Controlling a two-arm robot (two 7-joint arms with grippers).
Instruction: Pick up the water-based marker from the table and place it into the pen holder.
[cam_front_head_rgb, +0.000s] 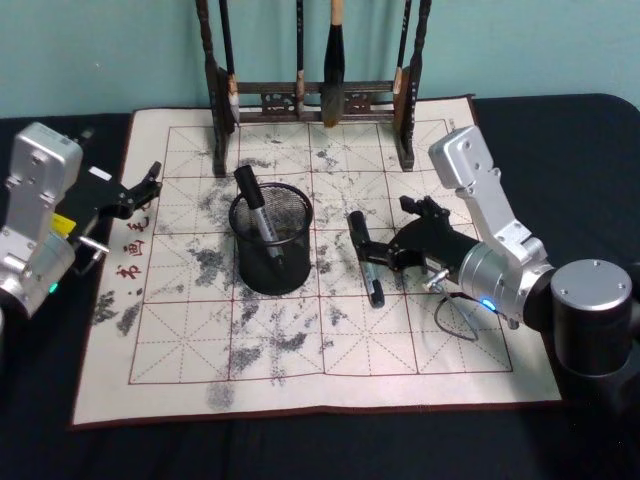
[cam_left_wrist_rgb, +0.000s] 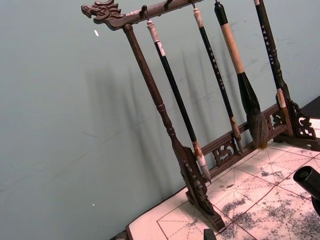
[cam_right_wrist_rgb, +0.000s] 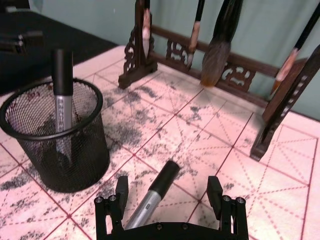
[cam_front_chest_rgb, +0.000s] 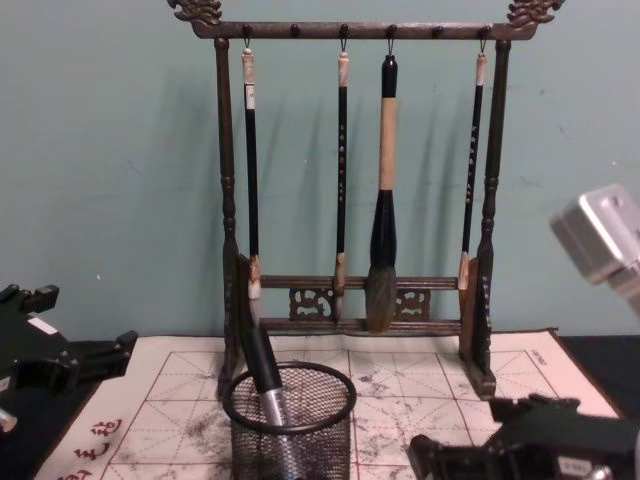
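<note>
1. While the left gripper (cam_front_head_rgb: 145, 188) sits parked over the left edge of the calligraphy mat (cam_front_head_rgb: 400, 340), the right gripper (cam_right_wrist_rgb: 168, 183) is low over the mat, to the right of the pen holder (cam_front_head_rgb: 285, 270).
2. Right claw: spread wide, with one finger on each side of the water-based marker (cam_right_wrist_rgb: 161, 181). There is a gap on both sides and it grips nothing.
3. Marker: lies flat on the mat, black cap pointing toward the brush rack (cam_front_chest_rgb: 350, 300), near the holder but apart from it.
4. Holder: upright, with a second marker (cam_front_head_rgb: 258, 210) leaning inside.
5. Left claw: spread open.
</note>
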